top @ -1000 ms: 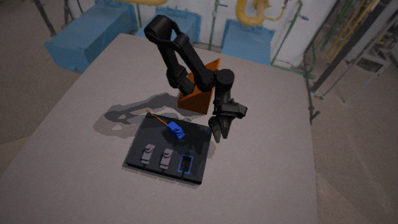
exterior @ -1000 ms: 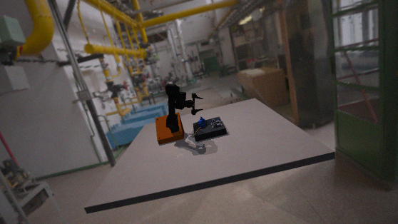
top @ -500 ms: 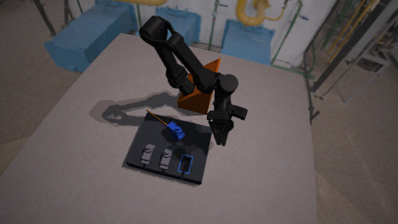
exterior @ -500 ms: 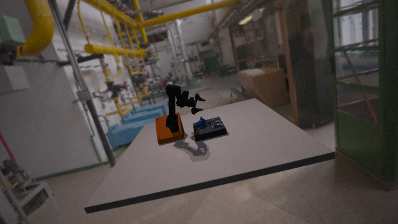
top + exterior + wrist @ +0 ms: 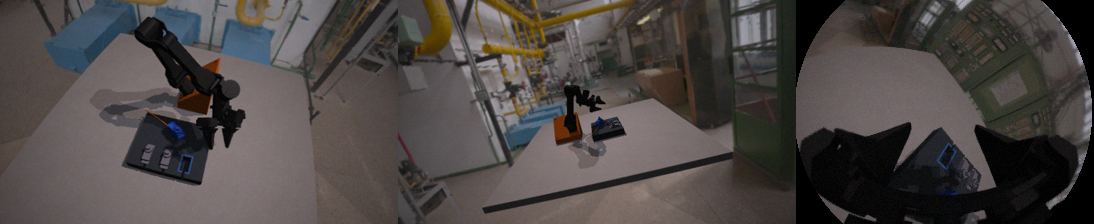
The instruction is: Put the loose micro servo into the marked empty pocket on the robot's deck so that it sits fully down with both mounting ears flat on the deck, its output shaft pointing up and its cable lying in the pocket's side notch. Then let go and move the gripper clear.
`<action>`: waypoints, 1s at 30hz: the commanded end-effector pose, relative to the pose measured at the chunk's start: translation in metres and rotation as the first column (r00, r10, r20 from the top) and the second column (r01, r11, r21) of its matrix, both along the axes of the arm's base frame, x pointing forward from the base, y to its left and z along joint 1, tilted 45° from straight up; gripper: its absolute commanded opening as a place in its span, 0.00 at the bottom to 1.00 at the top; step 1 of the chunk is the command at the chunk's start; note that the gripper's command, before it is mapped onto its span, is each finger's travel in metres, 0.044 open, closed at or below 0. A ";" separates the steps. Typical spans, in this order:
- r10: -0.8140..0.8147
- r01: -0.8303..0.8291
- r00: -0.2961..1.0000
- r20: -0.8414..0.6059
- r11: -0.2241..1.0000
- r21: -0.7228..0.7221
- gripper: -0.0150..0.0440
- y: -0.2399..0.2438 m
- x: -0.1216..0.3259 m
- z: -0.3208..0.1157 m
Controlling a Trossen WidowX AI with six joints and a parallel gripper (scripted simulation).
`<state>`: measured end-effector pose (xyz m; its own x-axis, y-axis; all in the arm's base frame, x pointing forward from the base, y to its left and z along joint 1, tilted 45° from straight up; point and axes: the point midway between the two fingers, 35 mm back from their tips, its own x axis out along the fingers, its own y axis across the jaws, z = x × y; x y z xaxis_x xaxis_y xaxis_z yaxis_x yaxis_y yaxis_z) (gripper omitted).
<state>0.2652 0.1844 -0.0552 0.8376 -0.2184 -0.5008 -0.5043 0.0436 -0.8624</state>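
Note:
The loose blue micro servo (image 5: 175,130) (image 5: 600,122) (image 5: 949,192) lies on the dark deck (image 5: 137,150) (image 5: 608,133) (image 5: 921,156), toward its edge nearest the arm's base. Its orange cable (image 5: 156,117) (image 5: 594,132) runs out past the deck's edge. The empty pocket (image 5: 185,164) (image 5: 947,156), outlined in blue, is at a corner of the deck, with its notch toward the outer edge. My gripper (image 5: 219,147) (image 5: 603,106) (image 5: 943,127) is open and empty. It hangs above the table, beside the deck's pocket side in the top view, and well above the deck in the exterior view.
Two grey servos (image 5: 148,154) (image 5: 165,159) sit in the deck in a row with the empty pocket. The arm's orange base block (image 5: 194,103) (image 5: 562,130) stands on the table (image 5: 264,160) (image 5: 647,153) behind the deck. The arm casts shadows beside the base.

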 end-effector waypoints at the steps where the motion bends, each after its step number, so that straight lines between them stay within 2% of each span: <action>1: -0.076 0.076 0.997 -0.007 0.993 0.088 1.00 -0.003 0.002 -0.001; 15: -0.373 0.366 0.926 -0.057 0.850 0.379 1.00 -0.016 0.006 0.001; 30: -0.663 0.603 0.731 -0.162 0.515 0.609 1.00 -0.034 0.007 0.009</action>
<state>0.2719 0.1541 -0.0474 0.6638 -0.3815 -0.6433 -0.1306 0.7878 -0.6020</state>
